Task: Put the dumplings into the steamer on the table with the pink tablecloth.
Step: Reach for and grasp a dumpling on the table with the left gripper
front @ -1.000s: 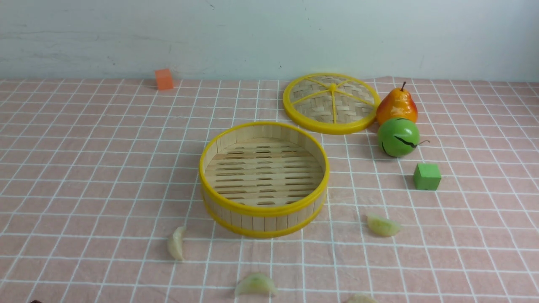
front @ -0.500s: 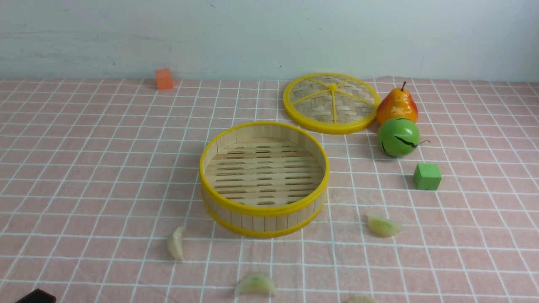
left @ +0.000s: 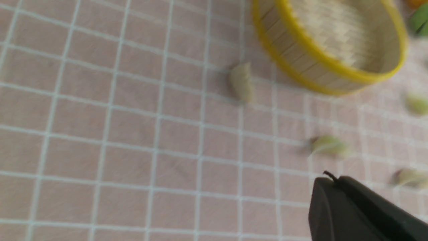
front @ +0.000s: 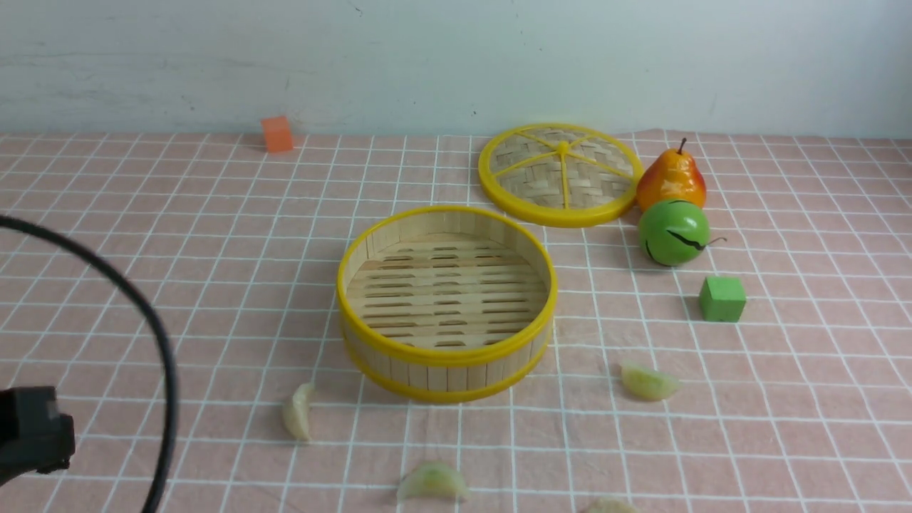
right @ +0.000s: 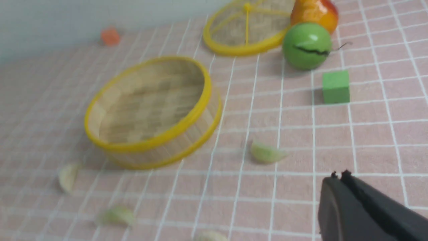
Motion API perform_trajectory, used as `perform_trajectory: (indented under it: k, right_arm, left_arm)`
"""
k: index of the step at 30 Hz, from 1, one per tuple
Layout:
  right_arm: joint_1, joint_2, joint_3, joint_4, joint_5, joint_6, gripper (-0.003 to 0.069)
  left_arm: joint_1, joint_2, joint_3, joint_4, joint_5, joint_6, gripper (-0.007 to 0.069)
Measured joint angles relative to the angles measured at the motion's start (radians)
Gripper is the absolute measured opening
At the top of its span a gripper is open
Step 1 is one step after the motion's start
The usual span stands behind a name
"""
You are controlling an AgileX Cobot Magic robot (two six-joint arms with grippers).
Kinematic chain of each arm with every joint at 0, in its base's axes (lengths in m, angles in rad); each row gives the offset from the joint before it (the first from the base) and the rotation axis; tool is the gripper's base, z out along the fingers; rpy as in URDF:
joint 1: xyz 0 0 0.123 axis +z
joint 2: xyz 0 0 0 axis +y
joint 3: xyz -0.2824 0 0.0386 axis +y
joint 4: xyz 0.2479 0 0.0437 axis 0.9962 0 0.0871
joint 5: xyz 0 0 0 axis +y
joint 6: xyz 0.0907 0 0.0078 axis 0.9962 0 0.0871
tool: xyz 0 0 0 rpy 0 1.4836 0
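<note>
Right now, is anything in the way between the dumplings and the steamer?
Nothing visible. Only cloth lies between the steamer and the left dumpling, middle dumpling, edge dumpling and right dumpling. The lid is off, behind the steamer.

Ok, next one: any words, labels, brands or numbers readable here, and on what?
None readable. The steamer, lid, pear, green fruit, green cube, orange cube and tablecloth carry no print.
The dark line on the green fruit is a mark, not lettering.
Both wrist views are blurred but show no label.
</note>
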Motion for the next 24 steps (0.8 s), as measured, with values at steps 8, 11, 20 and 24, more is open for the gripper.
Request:
perform_trajectory:
  k: [8,11,20,24]
  right_arm:
    - [0.271,0.327,-0.215,-0.035,0.286,-0.171,-0.0017]
    - [0.398,0.406,-0.226,-0.082,0.318,-0.172,-0.0015]
    - [0.576,0.512,-0.226,-0.132,0.286,-0.164,-0.001]
    - [0.581,0.513,-0.228,-0.133,0.266,-0.164,-0.001]
  left_arm:
    - [-0.252,0.374,-0.173,0.143,0.056,-0.013,0.0014]
    - [-0.315,0.49,-0.21,0.202,0.051,-0.062,0.0102]
    - [-0.34,0.772,-0.287,0.255,-0.087,-0.139,0.0516]
    - [-0.34,0.861,-0.326,0.286,-0.178,-0.187,0.0563]
